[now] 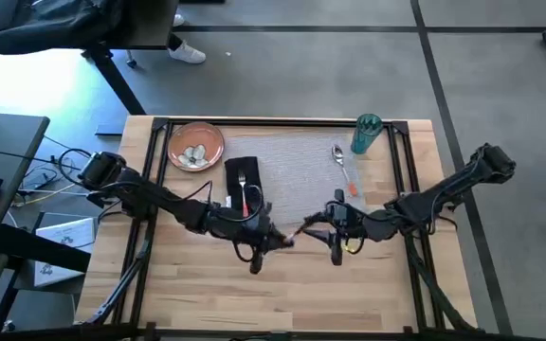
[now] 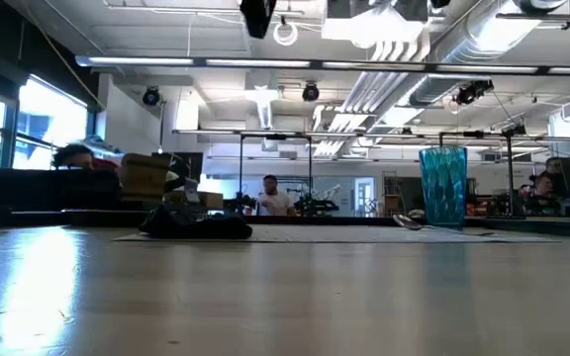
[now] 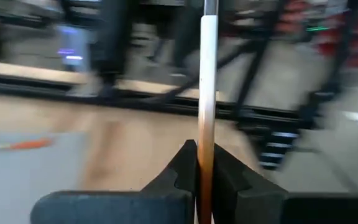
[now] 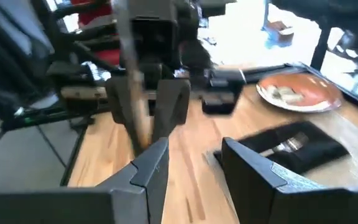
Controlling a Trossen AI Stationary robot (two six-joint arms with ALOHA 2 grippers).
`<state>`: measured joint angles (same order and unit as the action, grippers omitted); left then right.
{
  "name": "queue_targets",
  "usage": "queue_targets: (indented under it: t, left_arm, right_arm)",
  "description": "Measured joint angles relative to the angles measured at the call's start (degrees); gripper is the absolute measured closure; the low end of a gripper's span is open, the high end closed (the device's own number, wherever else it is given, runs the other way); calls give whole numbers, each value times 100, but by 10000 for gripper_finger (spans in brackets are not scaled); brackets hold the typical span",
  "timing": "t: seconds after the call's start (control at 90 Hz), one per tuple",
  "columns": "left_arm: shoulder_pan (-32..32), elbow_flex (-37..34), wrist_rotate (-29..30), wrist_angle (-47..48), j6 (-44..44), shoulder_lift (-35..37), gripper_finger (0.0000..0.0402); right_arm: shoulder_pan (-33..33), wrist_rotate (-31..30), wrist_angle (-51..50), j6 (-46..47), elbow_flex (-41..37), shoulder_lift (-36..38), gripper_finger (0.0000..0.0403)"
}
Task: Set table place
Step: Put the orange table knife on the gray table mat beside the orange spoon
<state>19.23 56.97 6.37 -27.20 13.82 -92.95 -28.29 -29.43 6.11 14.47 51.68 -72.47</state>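
My left gripper (image 3: 205, 186) is clamped on an orange-handled utensil (image 3: 207, 112), its long axis running straight out between my fingers, pointing across toward the right gripper (image 4: 191, 165), which waits with jaws apart, empty. The mat (image 1: 297, 170) lies just beyond both, napkin (image 1: 242, 178) nearer my left.

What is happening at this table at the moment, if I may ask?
The robot is setting a place. The left gripper is shut on an orange-handled utensil above the table. The right gripper is open close by. On the placemat lie the napkin with a fork, a spoon and cup; the plate sits beside it.
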Motion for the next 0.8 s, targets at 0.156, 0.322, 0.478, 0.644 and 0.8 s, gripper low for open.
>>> queue_targets:
  t: [0.156,0.322,0.478,0.644,0.8]
  left_arm:
    - [-21,0,-1048,-126,214,0,401]
    - [-20,0,-1624,-306,316,0,401]
    - [-27,0,-2002,-315,415,0,402]
    - [-94,0,-2364,-310,584,-1,401]
    - [-215,2,-2523,-327,689,-11,401]
  right_arm:
    - [0,677,955,-805,0,5,274]
    - [16,1499,1545,-1230,0,5,274]
    - [35,1797,2000,-1687,0,3,274]
    - [265,2139,2412,-2046,0,3,274]
    - [577,2972,2544,-2046,0,3,274]
